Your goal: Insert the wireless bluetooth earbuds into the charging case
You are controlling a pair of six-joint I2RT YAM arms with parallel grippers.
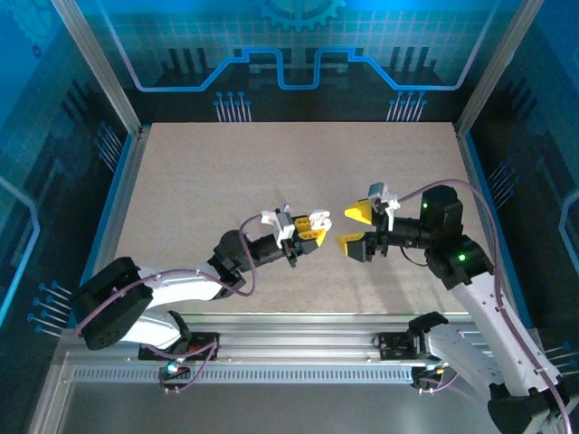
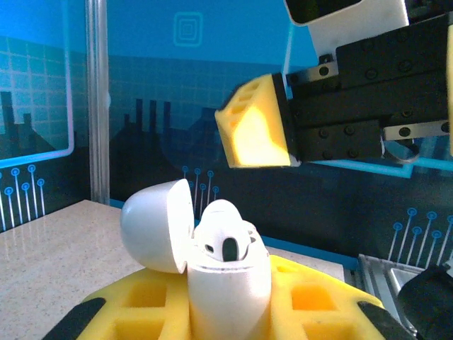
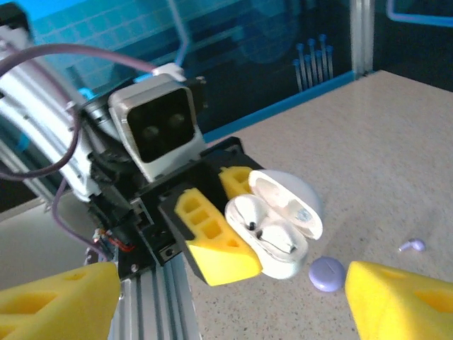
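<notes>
my left arm [image 1: 176, 289] lies low from its base at the near edge of the table [image 1: 208, 172], forearm stretched toward the middle with the wrist level. my right arm [image 1: 479, 303] rises from its own base, bends at a raised elbow and turns its wrist sideways to face the left one.

my left pincer [image 1: 312, 223] is clenched on the white charging case [image 3: 282, 244], yellow pads [image 3: 212, 244] pressing the case's body from both sides. the lid [image 2: 157, 224] stands hinged open, tipped back off the body. my right pincer [image 1: 355, 229] is released, its two yellow fingers [image 3: 403, 301] spread wide. it faces the case's open mouth, near it but apart, and the case sits on the line between the fingers, a little beyond their tips.

from above, the case is a small white blot at the left pincer's tip, its inside too small to read. my left wrist camera looks along the pads and gives one white earbud head-on in its well, with a right finger hanging above and beyond the case. my right wrist camera looks into the case and shows two white earbuds [image 3: 263, 225] seated side by side. it also shows a round lilac puck [image 3: 327, 274] on the table just beside the case. farther from the case on that same side, a tiny lilac earbud [image 3: 412, 246] lies loose.
</notes>
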